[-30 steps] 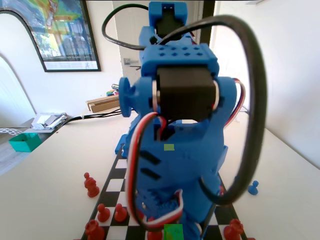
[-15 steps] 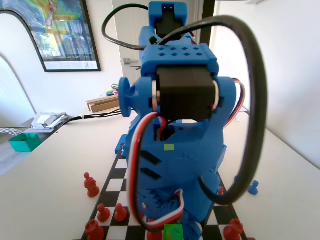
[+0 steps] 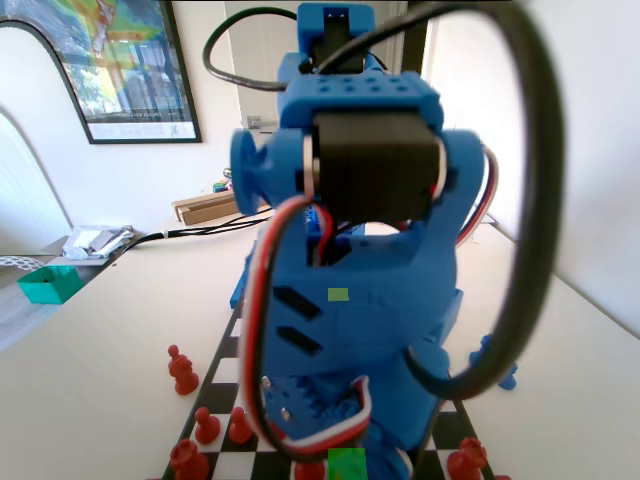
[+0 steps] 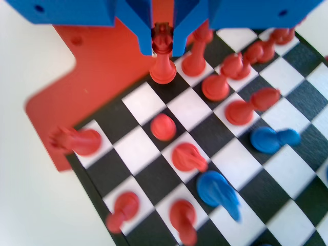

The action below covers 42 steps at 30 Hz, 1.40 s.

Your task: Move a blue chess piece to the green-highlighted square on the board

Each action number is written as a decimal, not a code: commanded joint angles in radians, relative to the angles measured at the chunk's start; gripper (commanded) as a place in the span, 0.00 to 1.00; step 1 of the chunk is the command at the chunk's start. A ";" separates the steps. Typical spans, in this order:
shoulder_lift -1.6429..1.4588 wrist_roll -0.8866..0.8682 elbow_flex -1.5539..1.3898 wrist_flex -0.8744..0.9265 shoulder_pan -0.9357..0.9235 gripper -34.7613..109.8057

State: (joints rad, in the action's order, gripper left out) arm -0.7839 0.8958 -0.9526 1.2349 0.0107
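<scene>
Claw [image 4: 163, 43]: jaws closed around a red crowned piece [image 4: 163, 64]. Blue chess piece [image 4: 218, 192]: on the board [image 4: 230, 154], well apart. Advice: lift the red piece off the green-highlighted square, set it aside, then descend vertically toward blue.

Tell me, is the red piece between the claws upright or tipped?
Upright: in the wrist view the red crowned piece stands on its base, head between the jaws of the gripper.

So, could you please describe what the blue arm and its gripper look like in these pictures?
The blue arm is chunky blue plastic with a black servo block set into its upper part, slot cut-outs and small round holes. A thick black cable loops round it, and a bundle of red, white and black wires curves down its front. The gripper has two blue plastic jaws.
</scene>
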 commanded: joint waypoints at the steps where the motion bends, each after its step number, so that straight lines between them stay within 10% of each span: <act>1: -0.069 0.002 0.097 0.038 -0.006 0.25; 21: -0.535 0.051 -0.081 0.202 -0.060 0.25; 42: -0.730 0.235 -0.382 0.288 -0.558 0.25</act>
State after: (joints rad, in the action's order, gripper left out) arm -1.4189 1.0845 -1.3192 1.5079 -0.4633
